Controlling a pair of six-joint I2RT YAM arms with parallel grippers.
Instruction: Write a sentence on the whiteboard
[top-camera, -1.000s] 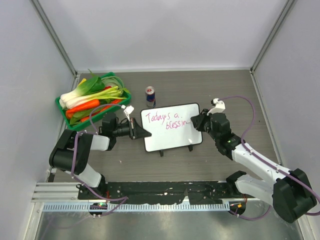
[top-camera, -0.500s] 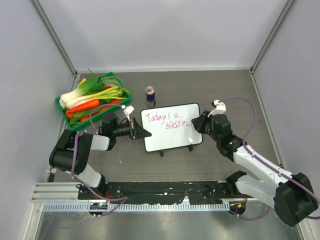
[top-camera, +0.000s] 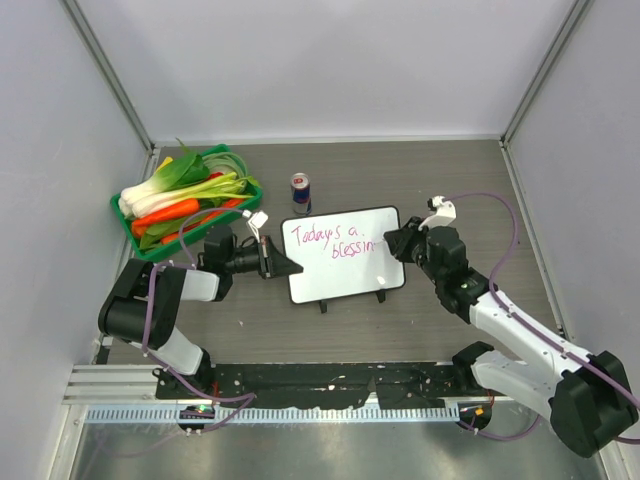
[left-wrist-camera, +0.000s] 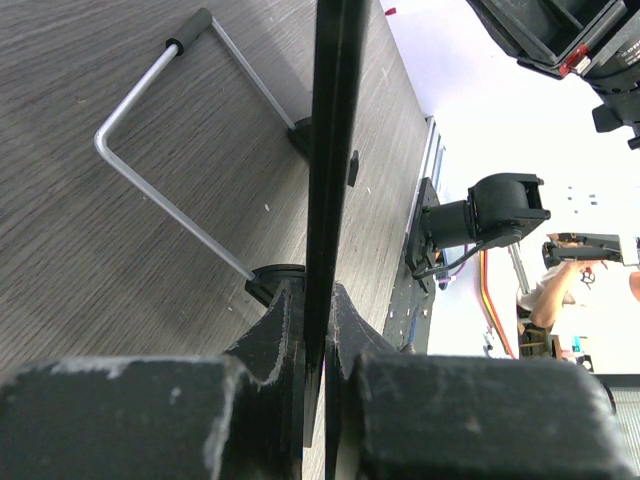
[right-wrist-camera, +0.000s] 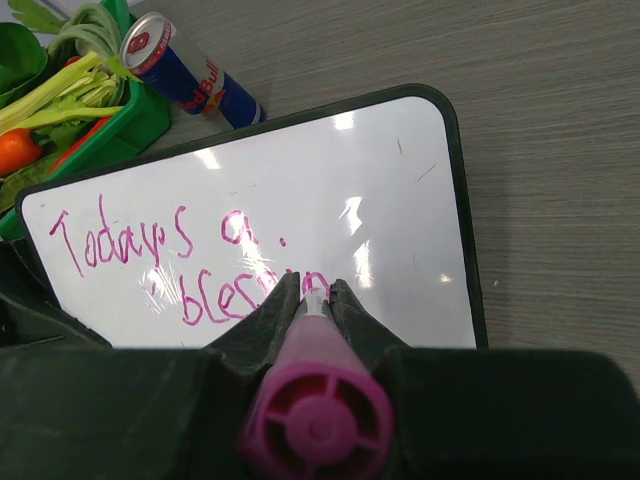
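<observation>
The whiteboard (top-camera: 345, 262) stands mid-table on small black feet. It also shows in the right wrist view (right-wrist-camera: 400, 200). The sentence (top-camera: 335, 241) is pink handwriting in two lines, reading about "Todays a blessin" (right-wrist-camera: 170, 260). My left gripper (top-camera: 282, 267) is shut on the whiteboard's left edge; in the left wrist view the dark edge (left-wrist-camera: 335, 150) runs up from between the jaws (left-wrist-camera: 318, 330). My right gripper (top-camera: 392, 243) is shut on a pink marker (right-wrist-camera: 315, 400), its tip at the end of the second line (right-wrist-camera: 316, 292).
A green basket (top-camera: 150, 245) of vegetables sits at the back left. A drink can (top-camera: 300, 193) stands just behind the whiteboard, and lies at the upper left of the right wrist view (right-wrist-camera: 185, 75). A wire stand (left-wrist-camera: 170, 165) lies under the board.
My right wrist has shifted slightly while the marker tip stays at the end of the second line. The left gripper and the board have not moved.
</observation>
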